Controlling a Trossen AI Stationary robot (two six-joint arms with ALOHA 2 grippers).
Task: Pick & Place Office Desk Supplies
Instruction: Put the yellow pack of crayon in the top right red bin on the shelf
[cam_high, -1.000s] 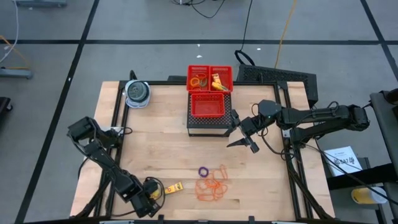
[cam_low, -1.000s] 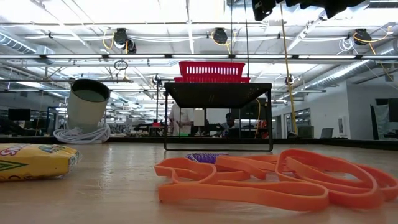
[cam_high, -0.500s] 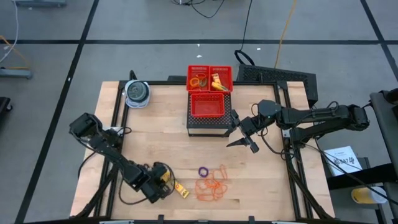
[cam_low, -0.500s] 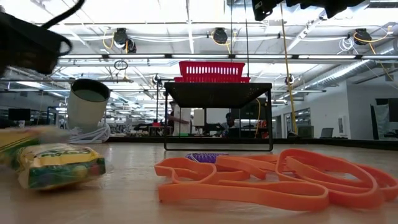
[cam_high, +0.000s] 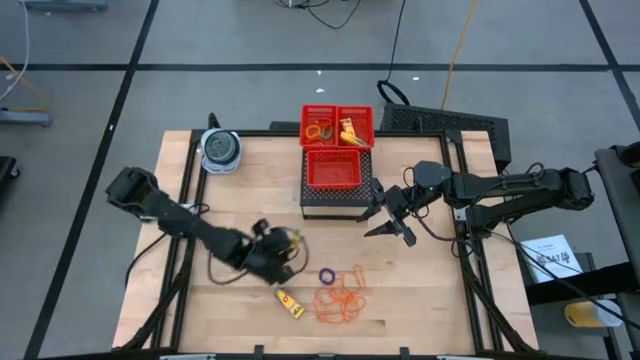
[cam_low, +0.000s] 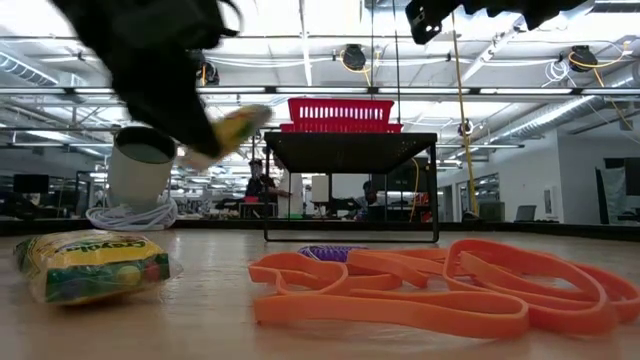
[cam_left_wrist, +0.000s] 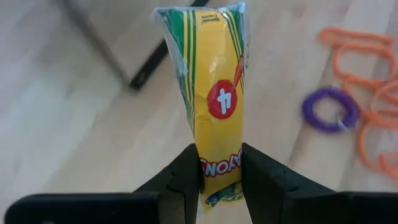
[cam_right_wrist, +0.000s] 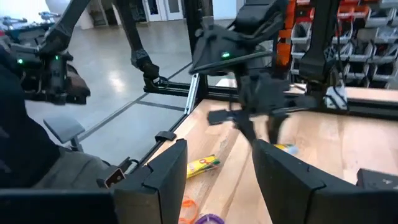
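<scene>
My left gripper (cam_left_wrist: 219, 171) pinches a yellow crayon packet (cam_left_wrist: 212, 93) at its end, lifted over the table in the high view's lower centre. The wrist view shows the purple ring (cam_left_wrist: 329, 109) near; the high view adds a second packet (cam_high: 290, 303) lying below. My right gripper (cam_high: 392, 216) hovers spread, centre right.

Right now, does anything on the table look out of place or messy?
Nothing looks damaged. The orange rubber bands lie in a tangled heap with the purple ring beside them, and one yellow packet lies loose nearby. The left claw holds another yellow crayon packet above the table.
</scene>
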